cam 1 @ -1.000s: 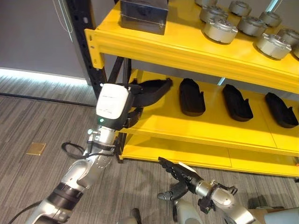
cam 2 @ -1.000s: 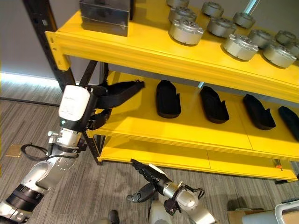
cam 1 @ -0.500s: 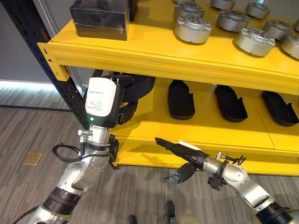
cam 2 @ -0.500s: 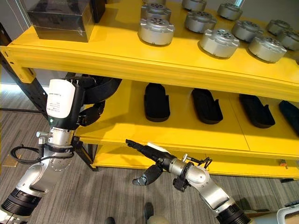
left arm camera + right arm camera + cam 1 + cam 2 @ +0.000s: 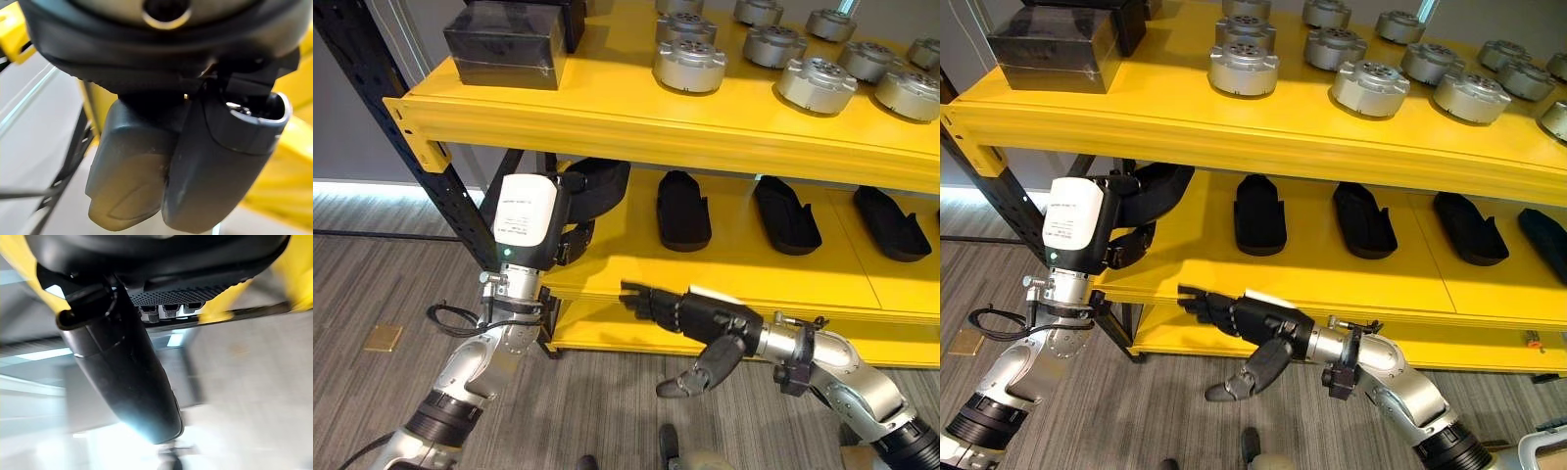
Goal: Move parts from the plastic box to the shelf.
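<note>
At the left end of the yellow middle shelf [image 5: 744,264], my left hand [image 5: 571,239] is shut on a black shoe-shaped part [image 5: 603,179] and holds it just above the shelf, under the top shelf. Four more black parts [image 5: 683,211] lie in a row to its right. My right hand [image 5: 700,313] is open in front of the middle shelf's front edge, fingers straight and pointing left, thumb [image 5: 127,382] hanging down, holding nothing.
On the top shelf [image 5: 607,113] stand several round silver parts [image 5: 690,67] and a black box [image 5: 504,44] at its left end. A black upright post [image 5: 406,122] carries the shelves on the left. Grey striped floor [image 5: 372,284] lies below.
The camera has tilted up. My right hand has risen from near the floor to the middle shelf's front edge. My left hand still holds the part at the shelf's left end.
</note>
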Robot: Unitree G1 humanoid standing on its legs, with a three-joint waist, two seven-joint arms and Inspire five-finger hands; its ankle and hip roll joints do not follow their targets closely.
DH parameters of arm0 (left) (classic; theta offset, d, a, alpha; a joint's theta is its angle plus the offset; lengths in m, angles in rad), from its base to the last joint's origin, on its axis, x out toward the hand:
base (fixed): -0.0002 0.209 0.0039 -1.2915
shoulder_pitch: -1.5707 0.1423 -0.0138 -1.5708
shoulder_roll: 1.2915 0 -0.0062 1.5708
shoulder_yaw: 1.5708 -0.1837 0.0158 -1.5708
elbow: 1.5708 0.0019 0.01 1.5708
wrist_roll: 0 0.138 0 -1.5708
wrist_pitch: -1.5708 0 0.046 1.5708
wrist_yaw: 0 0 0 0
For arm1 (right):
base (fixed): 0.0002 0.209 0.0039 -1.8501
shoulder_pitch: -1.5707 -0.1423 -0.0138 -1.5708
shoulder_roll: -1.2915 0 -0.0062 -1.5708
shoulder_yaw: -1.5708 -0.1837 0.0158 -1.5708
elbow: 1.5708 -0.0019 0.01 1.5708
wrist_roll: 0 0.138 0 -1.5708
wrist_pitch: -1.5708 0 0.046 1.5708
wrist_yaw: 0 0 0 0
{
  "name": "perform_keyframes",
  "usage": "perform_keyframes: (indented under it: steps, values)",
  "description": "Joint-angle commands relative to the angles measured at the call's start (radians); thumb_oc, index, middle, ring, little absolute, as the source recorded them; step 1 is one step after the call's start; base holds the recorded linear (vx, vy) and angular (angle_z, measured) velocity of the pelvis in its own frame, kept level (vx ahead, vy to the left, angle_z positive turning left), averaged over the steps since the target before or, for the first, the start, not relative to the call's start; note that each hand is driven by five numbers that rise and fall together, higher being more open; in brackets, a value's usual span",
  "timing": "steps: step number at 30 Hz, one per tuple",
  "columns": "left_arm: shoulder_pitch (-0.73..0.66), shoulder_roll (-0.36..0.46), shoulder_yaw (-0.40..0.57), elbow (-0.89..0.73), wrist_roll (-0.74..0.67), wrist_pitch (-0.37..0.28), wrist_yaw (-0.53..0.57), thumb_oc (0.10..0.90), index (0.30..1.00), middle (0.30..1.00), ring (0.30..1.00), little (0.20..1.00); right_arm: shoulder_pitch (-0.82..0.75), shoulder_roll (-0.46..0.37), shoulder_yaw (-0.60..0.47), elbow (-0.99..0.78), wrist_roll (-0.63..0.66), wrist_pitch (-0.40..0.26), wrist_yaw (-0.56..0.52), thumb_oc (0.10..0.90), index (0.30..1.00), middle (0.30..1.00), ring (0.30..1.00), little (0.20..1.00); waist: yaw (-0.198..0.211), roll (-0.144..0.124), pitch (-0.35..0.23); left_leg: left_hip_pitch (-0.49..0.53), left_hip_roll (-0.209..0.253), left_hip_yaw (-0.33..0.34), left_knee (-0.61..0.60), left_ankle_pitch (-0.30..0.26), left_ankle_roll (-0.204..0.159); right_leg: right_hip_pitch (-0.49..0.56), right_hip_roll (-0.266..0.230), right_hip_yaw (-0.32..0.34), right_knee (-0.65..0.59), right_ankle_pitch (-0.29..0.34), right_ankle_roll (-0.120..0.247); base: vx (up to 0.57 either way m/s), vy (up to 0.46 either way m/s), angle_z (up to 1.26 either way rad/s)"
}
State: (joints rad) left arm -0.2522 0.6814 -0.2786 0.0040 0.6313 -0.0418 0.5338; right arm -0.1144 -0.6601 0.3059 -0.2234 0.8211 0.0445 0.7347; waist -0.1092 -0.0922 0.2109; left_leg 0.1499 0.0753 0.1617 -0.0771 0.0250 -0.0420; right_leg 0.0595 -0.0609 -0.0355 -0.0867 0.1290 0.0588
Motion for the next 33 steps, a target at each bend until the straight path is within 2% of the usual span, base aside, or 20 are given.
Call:
perform_keyframes:
  steps: [1,4,7,11,12,22,25,33]
  values:
    - [-0.18,-0.019,-0.003,0.004,0.02,-0.026,0.057,0.4,0.3,0.3,0.3,0.3,-0.035,0.044,-0.034,-0.09,0.206,-0.097,0.122,0.9,1.0,1.0,1.0,1.0,0.01,0.004,-0.082,-0.014,0.11,-0.05,0.008,0.006,-0.041,0.025,-0.077,0.007,0.069,-0.071,0.085,-0.01,-0.061,-0.01]
    - [-0.23,-0.029,-0.031,0.062,0.031,-0.01,0.063,0.4,0.3,0.3,0.3,0.3,-0.043,0.101,-0.024,-0.101,0.274,-0.072,0.176,0.9,1.0,1.0,1.0,1.0,0.009,0.01,-0.063,-0.044,0.114,-0.058,0.037,0.004,-0.042,0.003,-0.072,0.012,0.098,-0.085,0.082,-0.03,-0.076,0.02]
    - [-0.332,-0.029,-0.084,0.139,0.018,0.052,0.087,0.4,0.3,0.3,0.3,0.3,-0.098,0.144,0.009,-0.095,0.261,-0.068,0.178,0.9,1.0,1.0,1.0,1.0,0.004,0.02,-0.024,-0.096,0.117,-0.065,0.078,-0.005,-0.046,-0.04,-0.066,0.016,0.138,-0.106,0.074,-0.09,-0.088,0.06]
    - [-0.398,-0.027,-0.102,0.19,-0.006,0.074,0.108,0.4,0.3,0.3,0.3,0.3,-0.134,0.173,0.025,-0.091,0.255,-0.054,0.195,0.9,1.0,1.0,1.0,1.0,-0.001,0.027,0.009,-0.145,0.122,-0.071,0.105,0.0,-0.048,-0.085,-0.057,0.021,0.166,-0.115,0.065,-0.15,-0.06,0.01]
    - [-0.446,-0.023,-0.115,0.218,-0.025,0.089,0.126,0.4,0.3,0.3,0.3,0.3,-0.165,0.189,0.035,-0.087,0.254,-0.042,0.209,0.9,1.0,1.0,1.0,1.0,-0.007,0.031,0.037,-0.175,0.125,-0.074,0.116,0.006,-0.05,-0.113,-0.051,0.025,0.182,-0.12,0.057,-0.19,-0.05,-0.05]
    - [-0.609,-0.042,-0.169,0.336,-0.02,0.161,0.168,0.4,0.3,0.3,0.3,0.3,-0.277,0.237,0.065,-0.089,0.219,0.015,0.265,0.9,1.0,1.0,1.0,1.0,-0.045,0.048,0.149,-0.28,0.139,-0.073,0.148,0.033,-0.053,-0.233,-0.013,0.04,0.247,-0.142,0.021,-0.13,-0.031,-0.05]
    - [-0.656,-0.049,-0.191,0.364,-0.004,0.177,0.186,0.4,0.3,0.3,0.3,0.3,-0.31,0.257,0.064,-0.093,0.207,0.049,0.281,0.9,1.0,1.0,1.0,1.0,-0.059,0.055,0.193,-0.344,0.136,-0.076,0.189,0.034,-0.051,-0.303,-0.002,0.042,0.298,-0.154,0.005,-0.12,0.005,-0.1]
    - [-0.712,-0.043,-0.208,0.404,0.022,0.215,0.186,0.4,0.3,0.3,0.3,0.3,-0.358,0.291,0.07,-0.105,0.181,0.109,0.296,0.9,1.0,1.0,1.0,1.0,-0.073,0.07,0.253,-0.443,0.123,-0.077,0.244,0.035,-0.046,-0.411,0.009,0.047,0.369,-0.166,-0.011,-0.09,0.029,-0.05]
